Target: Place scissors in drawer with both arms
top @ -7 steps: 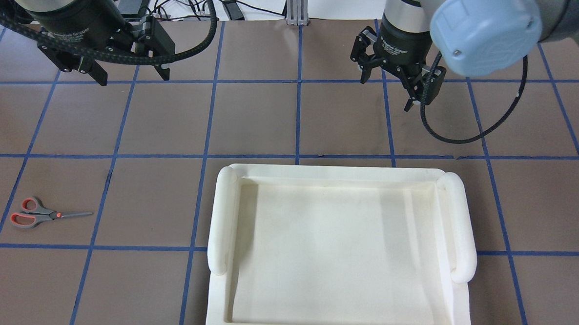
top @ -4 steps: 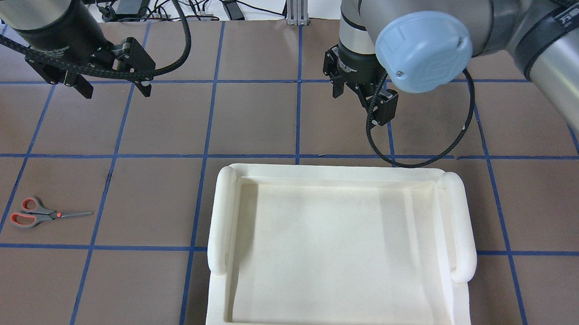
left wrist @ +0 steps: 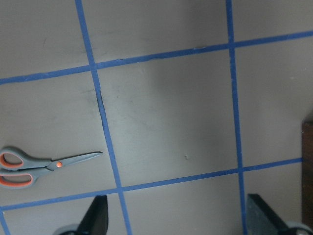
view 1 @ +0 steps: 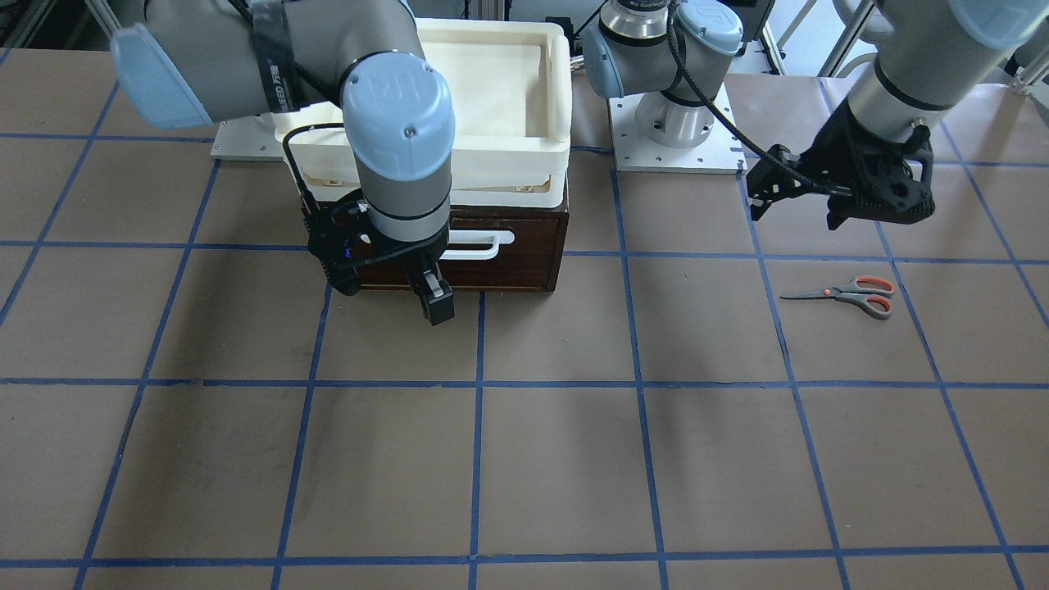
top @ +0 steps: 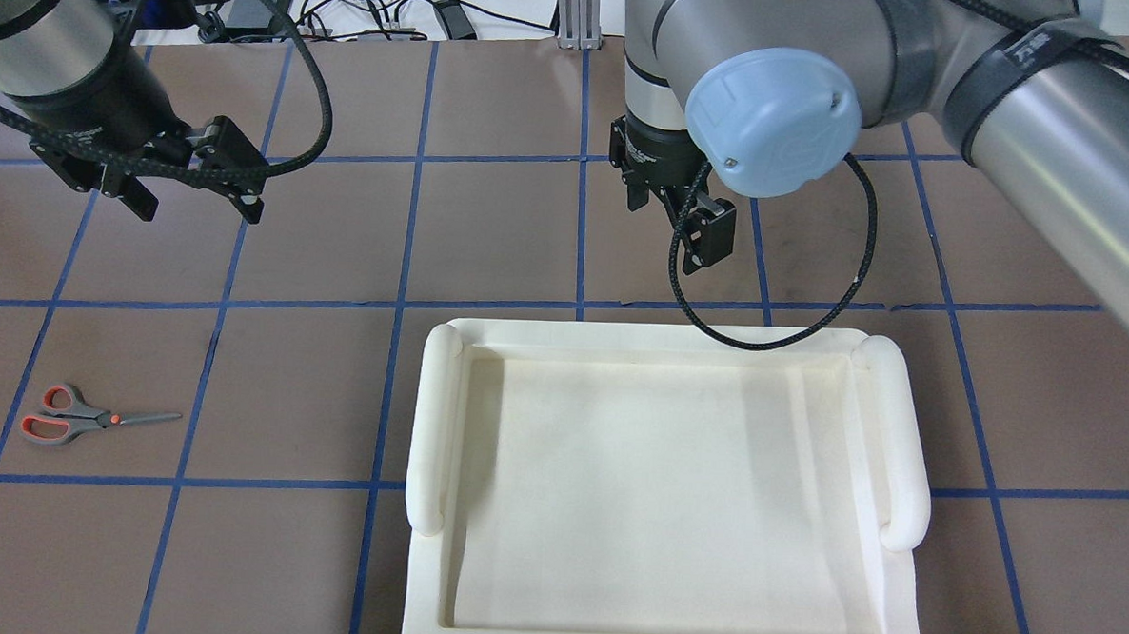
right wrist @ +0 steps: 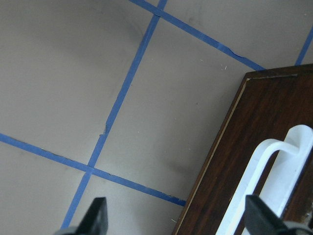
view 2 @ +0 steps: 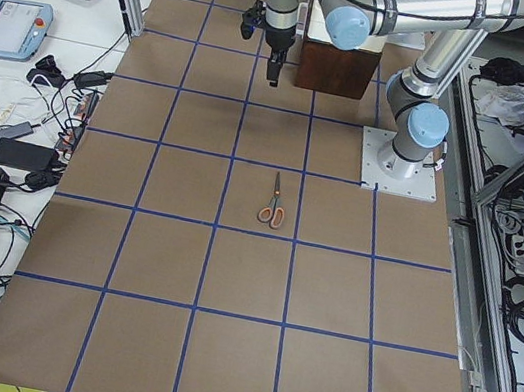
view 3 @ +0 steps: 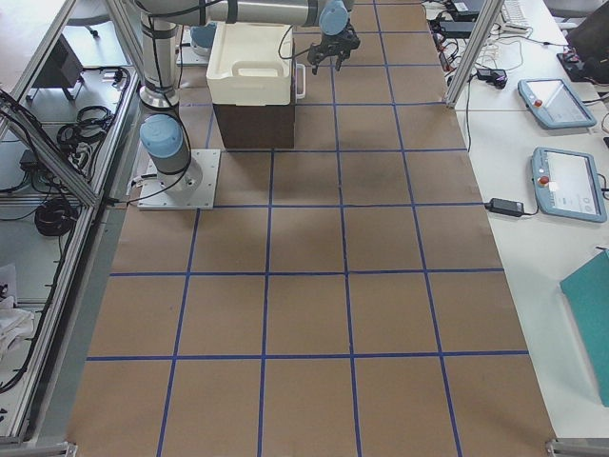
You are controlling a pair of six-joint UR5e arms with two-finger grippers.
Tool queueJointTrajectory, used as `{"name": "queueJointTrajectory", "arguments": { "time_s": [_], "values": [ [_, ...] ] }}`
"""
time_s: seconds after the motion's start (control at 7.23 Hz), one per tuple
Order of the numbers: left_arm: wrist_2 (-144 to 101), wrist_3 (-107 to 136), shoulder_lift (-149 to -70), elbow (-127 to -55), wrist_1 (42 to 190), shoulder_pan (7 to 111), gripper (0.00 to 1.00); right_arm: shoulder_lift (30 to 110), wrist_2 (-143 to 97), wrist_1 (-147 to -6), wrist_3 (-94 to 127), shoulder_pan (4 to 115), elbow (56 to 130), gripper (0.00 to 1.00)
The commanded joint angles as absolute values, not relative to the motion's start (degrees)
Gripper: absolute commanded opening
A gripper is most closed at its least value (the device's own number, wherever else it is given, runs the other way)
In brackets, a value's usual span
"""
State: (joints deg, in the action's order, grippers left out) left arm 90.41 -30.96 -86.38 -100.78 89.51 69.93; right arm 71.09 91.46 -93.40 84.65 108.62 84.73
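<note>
Tabletop [view 1: 557,467] of brown paper, gridded with blue tape [view 1: 565,383]; cables [top: 387,9] beyond.

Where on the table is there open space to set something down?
Most open: the wide stretch of table on the operators' side, in front of the drawer and scissors. Also free: the strip between the drawer and the scissors. Crowded: the drawer front, where the right gripper hangs, and near the scissors, where the left gripper hovers.
</note>
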Motion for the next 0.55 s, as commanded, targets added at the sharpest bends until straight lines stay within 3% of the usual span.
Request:
{"name": "queueJointTrajectory", "arguments": {
  "time_s": [0.0, 0.42],
  "values": [
    [91.4, -57.8, -87.4, -104.7, 87.9, 60.0, 0.98, 69.2, 90.9, -93.1, 87.8, 109.1, 84.7, 1.00],
    [94.6, -91.0, -90.3, -109.4, 76.5, 55.5, 0.99, 67.7, 87.9, -91.7, 89.5, 109.1, 84.7, 1.00]
  ]
}}
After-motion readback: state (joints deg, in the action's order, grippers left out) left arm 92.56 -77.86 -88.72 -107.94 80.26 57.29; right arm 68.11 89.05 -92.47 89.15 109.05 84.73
